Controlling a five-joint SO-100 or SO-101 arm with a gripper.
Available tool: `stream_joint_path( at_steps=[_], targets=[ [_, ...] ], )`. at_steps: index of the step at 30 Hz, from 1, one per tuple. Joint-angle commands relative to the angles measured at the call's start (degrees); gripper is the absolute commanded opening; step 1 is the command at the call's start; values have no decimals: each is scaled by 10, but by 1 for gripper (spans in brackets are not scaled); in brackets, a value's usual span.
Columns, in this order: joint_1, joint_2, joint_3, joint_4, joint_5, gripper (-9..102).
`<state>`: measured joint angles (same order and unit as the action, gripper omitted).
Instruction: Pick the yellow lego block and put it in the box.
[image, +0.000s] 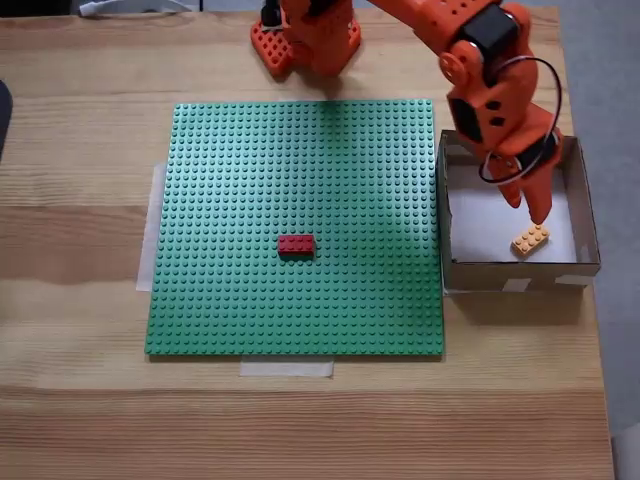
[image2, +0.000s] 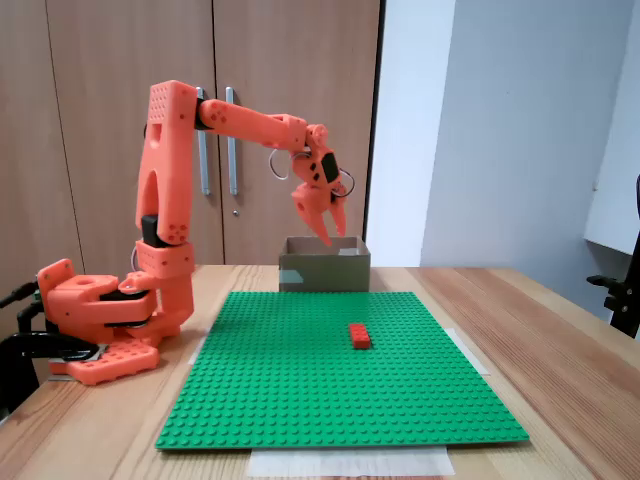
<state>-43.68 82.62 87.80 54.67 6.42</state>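
Fixed view from above: the yellow lego block (image: 530, 239) lies on the white floor of the box (image: 455, 270), near the box's front right corner and turned at a slant. The box sits on the wooden surface (image: 80, 400) just beside the right edge of the green baseplate (image: 250, 180), close to the surface's right edge. The orange arm (image: 460, 40) reaches from its base at the far edge of the surface over the box, and the end effector (image: 528, 205) points down just above the block with its fingers slightly apart, clamped on nothing. In the fixed view from the front, the end effector (image2: 328, 228) hangs above the box (image2: 322, 272), its two fingers parted. A red brick (image: 296, 244) rests near the middle of the baseplate, well apart from the box.
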Motion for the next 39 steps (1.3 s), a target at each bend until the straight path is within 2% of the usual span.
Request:
stream_joint_path(
  at_steps=[1,11,25,39],
  targets=[
    [14,64,20,-29,-8,13],
    [79,144,86,-88,1,13],
    [180,200,108,-84,14,12],
    [292,396,279,-120,-15,13]
  ],
)
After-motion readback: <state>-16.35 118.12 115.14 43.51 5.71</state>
